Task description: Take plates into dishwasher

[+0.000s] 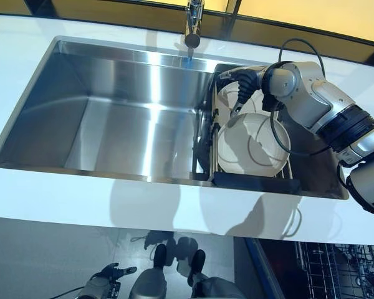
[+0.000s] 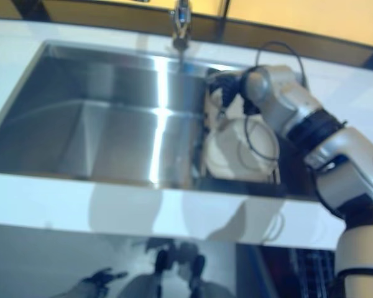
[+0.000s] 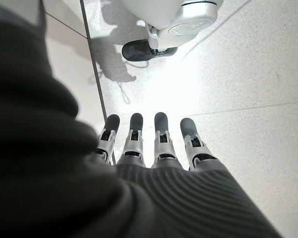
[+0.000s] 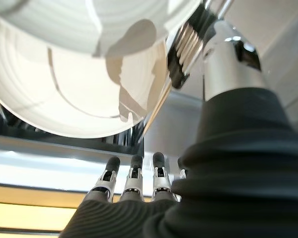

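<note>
At the right end of the stainless steel sink (image 1: 112,124), a dark dish rack (image 1: 252,180) sat inside the basin with a gap between it and the right wall. The rack held white plates: a large plate (image 1: 252,144) lay tilted at the near end, and a second white plate (image 1: 227,99) stood behind it toward the faucet (image 1: 193,25). Beyond the rack, the sink basin held nothing else visible. The sink was set into a white bench (image 1: 62,193), which ran along the near edge and both ends.

The right hand (image 1: 240,84) had its arm reaching in from the right, across the sink's right rim, and was positioned over the far end of the rack, above the rear plate. In the right wrist view, the fingers (image 4: 134,171) were extended straight, side by side, and clamped on nothing; the plates (image 4: 69,74) filled only the upper left of the view, away from the fingertips. Contact between hand and plate could not be confirmed from the eye views.

The left hand (image 3: 154,148) hung low beside the bench, over the speckled floor (image 3: 238,74), fingers straight and relaxed, holding nothing.

Below the bench at lower right, an open dishwasher rack (image 1: 336,268) of wire was partly visible; no plates could be made out in it.
</note>
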`<state>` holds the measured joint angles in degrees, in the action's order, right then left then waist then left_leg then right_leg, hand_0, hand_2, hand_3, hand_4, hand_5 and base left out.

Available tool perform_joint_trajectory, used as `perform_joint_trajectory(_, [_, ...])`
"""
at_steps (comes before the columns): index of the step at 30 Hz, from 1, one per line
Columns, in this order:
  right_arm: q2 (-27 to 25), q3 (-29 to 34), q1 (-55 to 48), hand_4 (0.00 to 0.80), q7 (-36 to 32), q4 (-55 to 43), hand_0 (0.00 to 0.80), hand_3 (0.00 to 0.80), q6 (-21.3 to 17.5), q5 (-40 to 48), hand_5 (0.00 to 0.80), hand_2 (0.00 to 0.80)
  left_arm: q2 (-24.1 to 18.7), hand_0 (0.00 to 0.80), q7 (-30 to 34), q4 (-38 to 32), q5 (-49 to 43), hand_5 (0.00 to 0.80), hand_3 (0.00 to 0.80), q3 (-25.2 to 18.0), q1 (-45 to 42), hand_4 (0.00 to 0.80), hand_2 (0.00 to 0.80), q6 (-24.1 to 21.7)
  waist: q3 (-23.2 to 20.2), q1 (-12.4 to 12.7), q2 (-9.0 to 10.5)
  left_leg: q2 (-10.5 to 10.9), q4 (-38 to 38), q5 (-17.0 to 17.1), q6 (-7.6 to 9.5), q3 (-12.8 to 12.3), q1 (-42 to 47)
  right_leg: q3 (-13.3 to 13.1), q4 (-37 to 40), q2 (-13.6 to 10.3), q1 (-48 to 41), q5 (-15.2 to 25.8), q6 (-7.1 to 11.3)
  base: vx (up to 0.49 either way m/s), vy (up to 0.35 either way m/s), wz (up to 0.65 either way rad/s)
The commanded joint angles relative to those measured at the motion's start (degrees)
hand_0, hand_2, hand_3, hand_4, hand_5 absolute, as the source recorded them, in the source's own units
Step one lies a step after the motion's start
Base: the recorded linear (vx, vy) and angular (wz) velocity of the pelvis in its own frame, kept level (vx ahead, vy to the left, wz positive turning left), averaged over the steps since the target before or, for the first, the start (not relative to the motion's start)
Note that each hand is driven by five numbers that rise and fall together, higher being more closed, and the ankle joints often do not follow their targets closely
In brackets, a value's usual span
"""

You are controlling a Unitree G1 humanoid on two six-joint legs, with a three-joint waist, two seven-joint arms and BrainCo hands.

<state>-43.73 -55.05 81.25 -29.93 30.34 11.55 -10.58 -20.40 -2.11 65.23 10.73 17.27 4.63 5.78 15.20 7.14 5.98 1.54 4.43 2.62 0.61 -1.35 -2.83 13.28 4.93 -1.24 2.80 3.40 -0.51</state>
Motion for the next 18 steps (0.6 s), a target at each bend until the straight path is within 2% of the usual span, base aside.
perform_joint_trajectory(1, [-2.5, -2.0, 4.0, 0.0, -1.2, 2.1, 0.0, 0.0, 0.6, -2.9, 0.0, 0.0, -1.6, 0.0, 0.3, 0.9, -1.3, 0.0, 0.0, 2.4, 0.5, 0.0, 0.0, 0.0, 0.6, 1.1, 1.94, -2.0, 0.6, 0.8, -3.92, -1.6, -1.8, 1.4, 0.1, -5.3, -0.2, 2.8, 7.83, 0.0, 0.0, 0.0])
perform_joint_trajectory(18, [-4.6, -2.3, 2.9, 0.0, -7.7, 5.0, 0.0, 0.0, 2.3, -6.2, 0.0, 0.0, -1.7, 0.0, 0.6, 1.0, -1.1, 0.0, 0.0, 1.8, 0.4, 0.0, 0.0, -0.8, 1.0, 0.5, 2.13, -2.3, 0.6, 0.8, -4.08, -2.4, -1.8, 1.0, 0.1, -5.3, 0.2, 3.1, 7.84, 0.0, 0.0, 0.0])
